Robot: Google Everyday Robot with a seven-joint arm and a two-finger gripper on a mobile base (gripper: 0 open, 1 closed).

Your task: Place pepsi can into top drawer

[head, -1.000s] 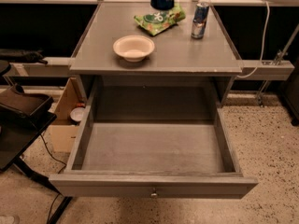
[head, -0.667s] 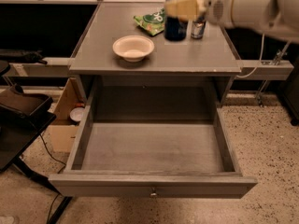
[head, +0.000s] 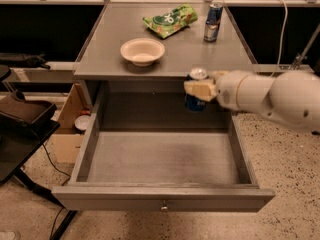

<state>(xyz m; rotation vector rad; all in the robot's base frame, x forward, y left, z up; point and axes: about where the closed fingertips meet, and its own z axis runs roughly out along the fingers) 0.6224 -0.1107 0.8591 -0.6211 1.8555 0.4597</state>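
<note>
The pepsi can (head: 196, 103), dark blue with a silver top, is held upright in my gripper (head: 199, 89), which is shut on it. The white arm reaches in from the right. The can hangs in front of the cabinet's front edge, above the back right part of the top drawer (head: 160, 194). The drawer is pulled fully out, wide, shallow and grey, with a small round knob at the centre of its front. Nothing lies inside it.
On the cabinet top (head: 230, 49) stand a cream bowl (head: 142, 51), a green snack bag (head: 171, 20) and a slim blue-and-silver can (head: 213, 21). A cardboard box (head: 70, 124) sits on the floor at left, beside a dark chair (head: 22, 116).
The arm has carried the pepsi can from over the back of the cabinet top forward and down, to above the open drawer.
</note>
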